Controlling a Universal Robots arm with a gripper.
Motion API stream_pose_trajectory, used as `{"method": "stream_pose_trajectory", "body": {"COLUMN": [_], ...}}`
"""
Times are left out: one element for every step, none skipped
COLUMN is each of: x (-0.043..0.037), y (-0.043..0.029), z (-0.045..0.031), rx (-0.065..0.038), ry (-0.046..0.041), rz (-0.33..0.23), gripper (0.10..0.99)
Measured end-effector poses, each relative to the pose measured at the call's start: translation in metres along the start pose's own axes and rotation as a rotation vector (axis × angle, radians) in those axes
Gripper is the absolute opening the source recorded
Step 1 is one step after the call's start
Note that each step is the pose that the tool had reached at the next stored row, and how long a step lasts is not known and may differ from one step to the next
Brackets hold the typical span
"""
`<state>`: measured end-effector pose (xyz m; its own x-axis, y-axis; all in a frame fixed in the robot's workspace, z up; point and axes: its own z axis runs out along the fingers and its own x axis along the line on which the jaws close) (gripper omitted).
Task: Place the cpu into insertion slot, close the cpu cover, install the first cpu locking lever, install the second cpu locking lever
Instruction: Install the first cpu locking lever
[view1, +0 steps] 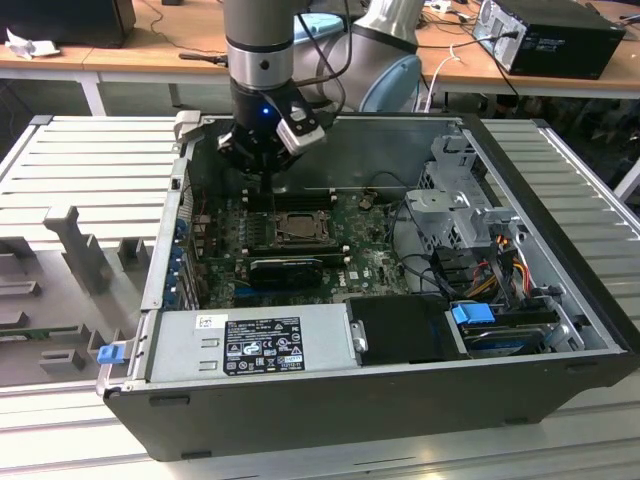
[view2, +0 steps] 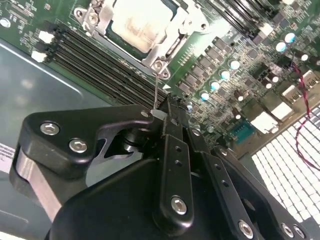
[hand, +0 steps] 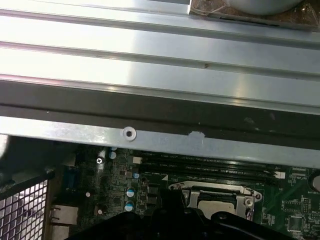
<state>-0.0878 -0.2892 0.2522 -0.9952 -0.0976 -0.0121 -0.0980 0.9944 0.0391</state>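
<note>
The cpu (view2: 142, 20) lies in the insertion slot (view1: 298, 226) with its pale silvery face up, also seen in the first wrist view (hand: 216, 200). The cpu cover (view2: 172, 42) is a metal frame lying flat around the chip, its window over the face. A thin wire locking lever (view2: 156, 90) runs from the socket's corner to my gripper (view2: 161, 116), whose black fingers are shut on its end. In the exterior view the gripper (view1: 262, 178) hangs inside the open computer case, just behind the socket.
A grey power-supply box (view1: 250, 345) fills the case's front. A black ribbed heatsink (view1: 285, 268) lies just in front of the socket. Memory slots (view2: 100, 55) run beside the socket, close to the case wall (hand: 150, 100). A drive cage (view1: 455, 200) and cables (view1: 500, 260) stand toward the exterior view's right.
</note>
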Motion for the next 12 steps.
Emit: {"method": "stream_pose_trajectory", "body": {"x": [-0.0025,-0.0051,-0.0077,-0.0090,-0.0103,-0.0121,-0.0141,-0.0171,-0.0205,-0.0234,-0.0266,-0.0274], "y": [-0.0003,-0.0006,-0.0008,-0.0010,-0.0011,-0.0014,-0.0016,-0.0019,-0.0023,-0.0026,-0.0032,-0.0035], "z": [0.0008,0.0017,0.0026,0.0031,0.0036,0.0042,0.0050,0.0061,0.0069,0.0073,0.0077,0.0079], "rx": [0.000,0.000,0.000,0.000,0.000,0.000,0.000,0.000,0.000,0.000,-0.007,-0.023], "ry": [0.0000,0.0000,-0.0001,-0.0001,-0.0001,0.0001,0.0000,0.0001,0.0001,0.0000,-0.0007,-0.0021], "rz": [0.000,0.000,0.000,0.000,0.000,0.000,0.000,0.000,0.000,0.000,0.000,0.001], "gripper": [0.106,0.106,0.106,0.106,0.106,0.106,0.106,0.106,0.106,0.106,0.106,0.106]}}
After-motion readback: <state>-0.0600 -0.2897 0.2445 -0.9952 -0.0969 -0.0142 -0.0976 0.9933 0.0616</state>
